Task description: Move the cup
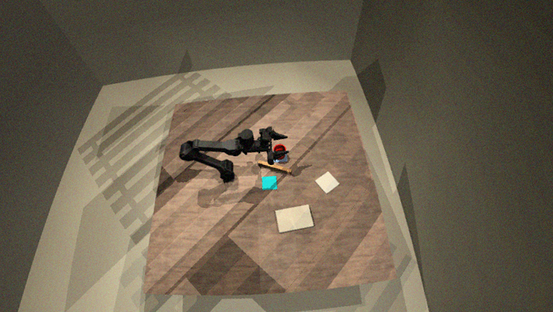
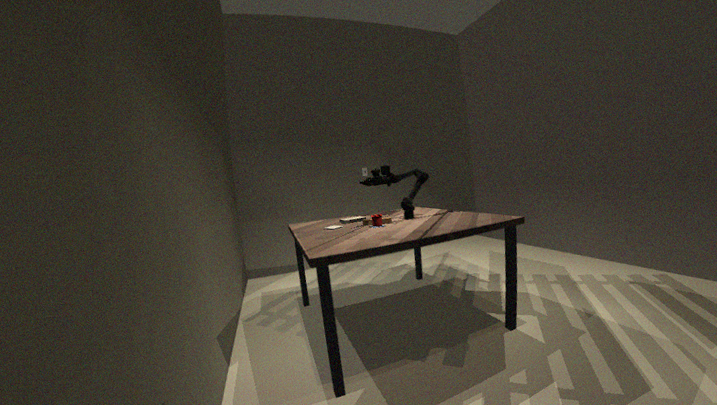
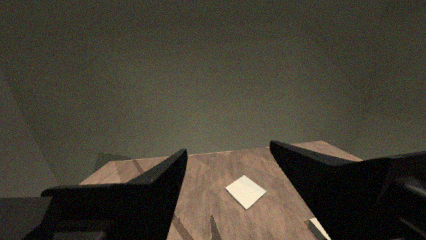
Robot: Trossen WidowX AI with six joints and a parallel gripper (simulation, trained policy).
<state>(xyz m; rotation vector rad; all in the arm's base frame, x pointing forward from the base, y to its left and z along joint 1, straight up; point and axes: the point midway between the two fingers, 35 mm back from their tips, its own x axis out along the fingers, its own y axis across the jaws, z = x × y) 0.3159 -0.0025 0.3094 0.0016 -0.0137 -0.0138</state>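
Note:
The red cup (image 1: 279, 150) (image 2: 376, 219) stands upright on a blue pad (image 1: 282, 159), which is partly hidden by the cup and a finger in the top view. Marbles cannot be made out inside it. A cyan pad (image 1: 269, 182) lies on the other side of a low wooden bar (image 1: 274, 168), with nothing on it. My gripper (image 1: 288, 145) (image 2: 361, 182) (image 3: 228, 149) is open and empty, its fingers wide apart. It is raised high above the table, well above the cup. The cup is not in the wrist view.
The wooden bar lies between the two pads. A flat pale square tile (image 1: 326, 182) (image 2: 333, 227) (image 3: 245, 192) lies farther out from the arm base. A thicker pale rectangular block (image 1: 294, 218) (image 2: 353, 219) lies past the cyan pad and shows partly in the wrist view.

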